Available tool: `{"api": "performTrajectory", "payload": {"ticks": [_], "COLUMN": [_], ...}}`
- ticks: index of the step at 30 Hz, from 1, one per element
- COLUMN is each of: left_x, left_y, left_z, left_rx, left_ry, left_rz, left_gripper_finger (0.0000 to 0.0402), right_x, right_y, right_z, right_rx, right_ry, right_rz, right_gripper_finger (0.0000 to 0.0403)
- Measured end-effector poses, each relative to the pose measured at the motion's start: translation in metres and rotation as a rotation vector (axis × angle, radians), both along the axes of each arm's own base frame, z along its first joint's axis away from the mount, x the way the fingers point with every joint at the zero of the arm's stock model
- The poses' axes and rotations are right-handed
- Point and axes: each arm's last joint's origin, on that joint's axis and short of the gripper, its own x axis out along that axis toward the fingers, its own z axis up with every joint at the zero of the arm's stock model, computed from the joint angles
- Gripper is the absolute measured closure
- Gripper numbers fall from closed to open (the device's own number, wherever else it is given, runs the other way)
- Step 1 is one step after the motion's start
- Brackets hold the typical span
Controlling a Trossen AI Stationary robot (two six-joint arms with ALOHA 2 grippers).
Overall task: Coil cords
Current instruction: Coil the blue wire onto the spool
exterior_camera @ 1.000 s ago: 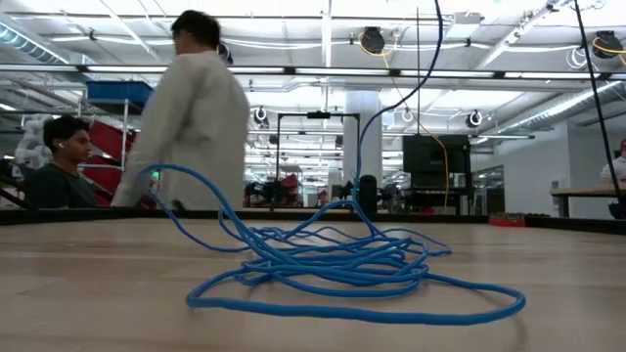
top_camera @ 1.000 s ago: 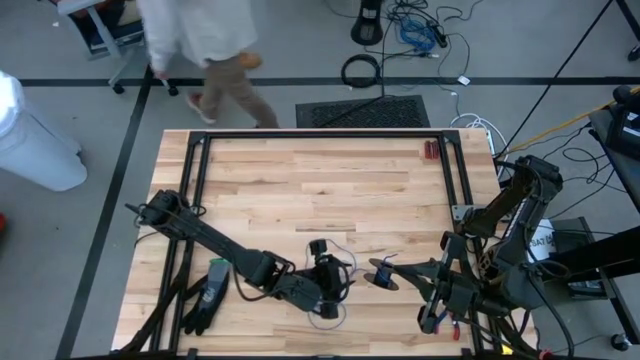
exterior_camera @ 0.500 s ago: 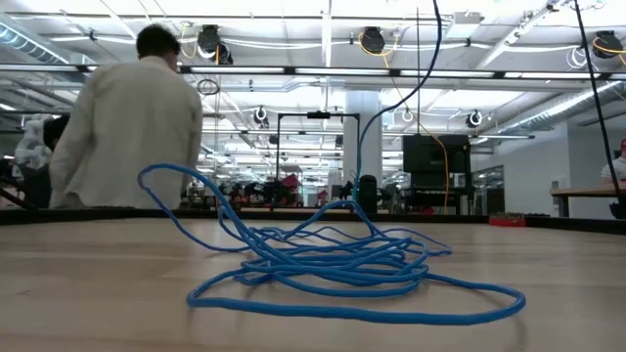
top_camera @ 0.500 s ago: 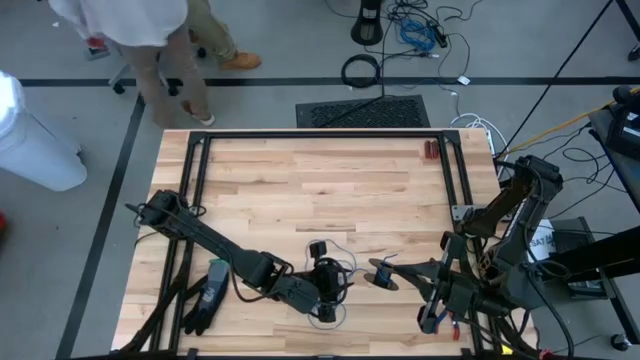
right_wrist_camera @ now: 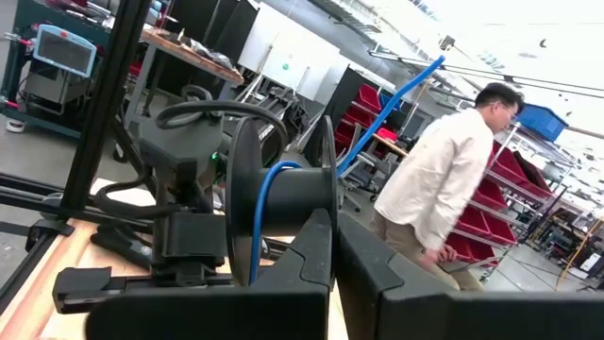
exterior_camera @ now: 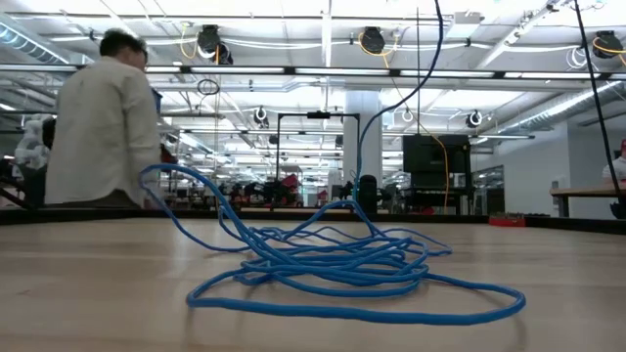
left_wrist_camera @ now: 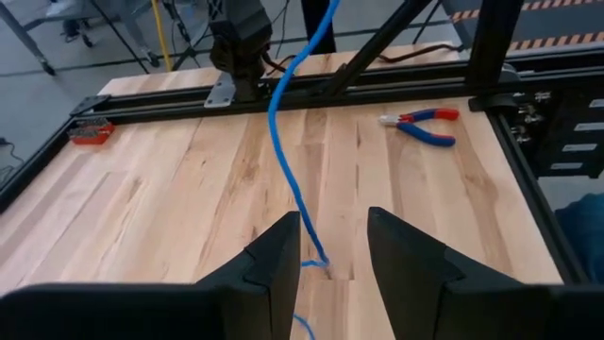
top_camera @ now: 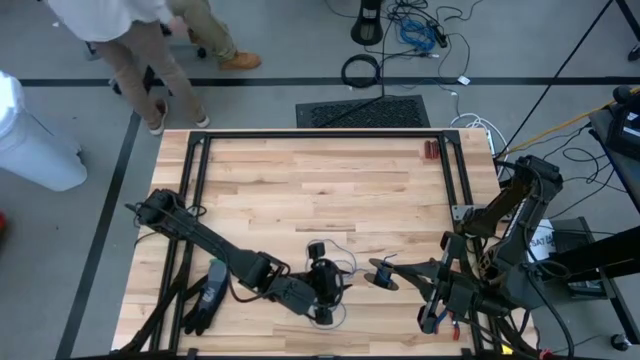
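The cord is a thin blue wire. In the low view it lies as a loose tangle of loops (exterior_camera: pixel 333 264) on the wooden table, near the front middle (top_camera: pixel 335 268). One strand (left_wrist_camera: pixel 283 142) rises from the table between the fingers of my left gripper (left_wrist_camera: pixel 332 255), which stands part open well above the tangle (top_camera: pixel 325 290). The strand runs up to a black spool (right_wrist_camera: pixel 283 203) with blue turns on its core. My right gripper (right_wrist_camera: pixel 332 246) is shut behind the spool and carries it above the table (top_camera: pixel 381 276), just right of the tangle. My right gripper carries the black spool at its fingertips, coming level from the table's right. The spool's near flange (right_wrist_camera: pixel 316 222) stands right against the shut fingers, which hide the place of contact. The spool is clear of the table, with the cord strand running down from it.
A black glove (top_camera: pixel 205 298) lies at the front left. Red-handled pliers (left_wrist_camera: pixel 420 125) lie near the right rail, and a small red box (top_camera: pixel 429 150) sits at the far right. A black frame (top_camera: pixel 320 135) borders the table. A person (top_camera: pixel 130 30) walks beyond the far left corner.
The person beyond the far edge has walked toward the left. My left gripper has shifted slightly and closed a little; neither my right arm nor the cord has visibly moved.
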Motion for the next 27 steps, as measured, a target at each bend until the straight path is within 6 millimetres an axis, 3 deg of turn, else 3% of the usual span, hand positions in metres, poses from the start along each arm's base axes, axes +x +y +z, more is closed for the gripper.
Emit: {"api": "performTrajectory", "payload": {"ticks": [7,19,22,27], "left_x": [-0.0001,0.0007,0.0011,0.0011], "left_y": [0.0,0.0017,0.0018,0.002], "left_z": [0.0002,0.0003,0.0003,0.0003], "left_rx": [0.001,0.001,-0.011,-0.048], "left_ry": [0.0,0.0,0.004,-0.001], "left_rz": [0.0,0.004,-0.013,0.004], "left_gripper_finger": [0.0283,0.0394,0.0389,0.033], "right_x": [0.0,0.0,0.0,0.0], "right_y": [0.0,0.0,0.0,0.0], "right_z": [-0.0001,-0.0001,-0.0001,-0.0001], "right_rx": [-0.001,0.0,0.0,0.0], "right_ry": [0.0,0.0,0.0,0.0], "right_rz": [0.0,0.0,0.0,0.0], "right_gripper_finger": [0.0403,0.0403,0.0403,0.0403]}}
